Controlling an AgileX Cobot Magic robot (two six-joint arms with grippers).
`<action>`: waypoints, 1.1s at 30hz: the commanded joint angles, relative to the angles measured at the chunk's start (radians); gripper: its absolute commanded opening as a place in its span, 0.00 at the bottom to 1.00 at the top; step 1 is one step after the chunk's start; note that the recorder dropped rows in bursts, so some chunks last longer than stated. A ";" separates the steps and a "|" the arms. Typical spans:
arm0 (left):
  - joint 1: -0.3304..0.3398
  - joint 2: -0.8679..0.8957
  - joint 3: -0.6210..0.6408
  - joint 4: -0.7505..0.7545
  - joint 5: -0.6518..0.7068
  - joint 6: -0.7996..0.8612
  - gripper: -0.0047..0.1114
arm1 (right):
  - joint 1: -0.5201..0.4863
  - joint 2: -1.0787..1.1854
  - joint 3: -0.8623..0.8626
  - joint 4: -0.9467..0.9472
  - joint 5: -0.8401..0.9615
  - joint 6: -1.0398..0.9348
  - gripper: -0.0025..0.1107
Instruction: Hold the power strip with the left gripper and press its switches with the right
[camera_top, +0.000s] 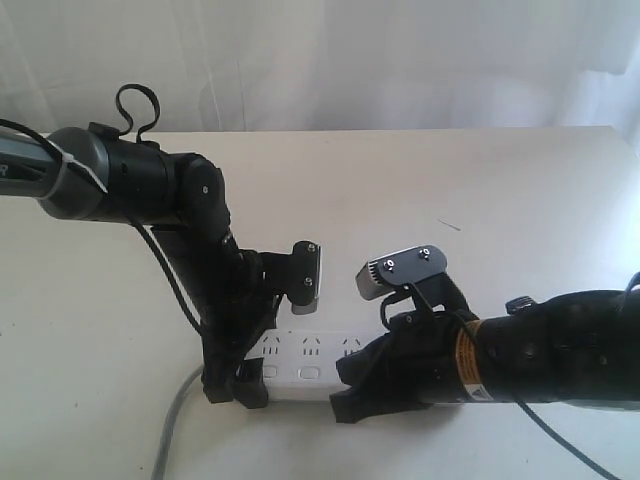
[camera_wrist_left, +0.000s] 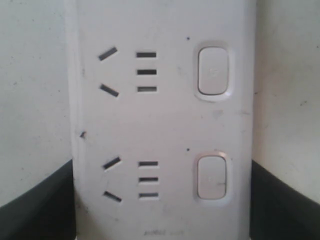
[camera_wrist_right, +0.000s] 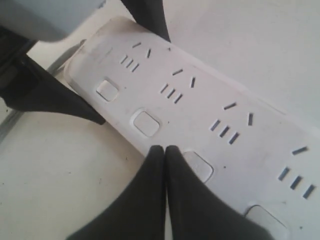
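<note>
1. Closest to the camera are the two black fingers of the right gripper (camera_wrist_right: 164, 150). They are squeezed tight together with no gap, and they hold nothing.
2. Their tips point down at the power strip (camera_wrist_right: 200, 100). They sit at its near edge, in the space between two of the buttons (camera_wrist_right: 146, 123). They are not right on top of either one. The pictures do not show if the tips touch the strip.
3. The power strip lies flat on the white table (camera_top: 500, 180), at the front of the exterior view, between the two arms. Its sockets and buttons face up. The right gripper hides its right end.
4. The left gripper (camera_wrist_left: 161, 200) comes down over the other end of the strip. Its fingers (camera_wrist_left: 35, 205) sit one on each long side and press against it. They are close together and hold the strip.
5. A grey cord (camera_top: 175, 425) runs away from that held end across the table.
6. The holding part looks done. The pressing part looks begun but not finished, since the tips are not on a button now. Which buttons are already pressed cannot be told, because they all look alike.
</note>
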 joint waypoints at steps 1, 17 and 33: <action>0.000 0.004 0.012 0.016 0.039 -0.001 0.04 | 0.000 0.004 0.004 0.047 -0.016 -0.050 0.02; 0.000 0.004 0.012 0.023 0.043 -0.001 0.04 | 0.000 0.104 0.004 0.204 -0.043 -0.197 0.02; 0.000 0.004 0.012 0.025 0.049 -0.001 0.04 | 0.000 0.102 0.004 0.201 0.051 -0.202 0.02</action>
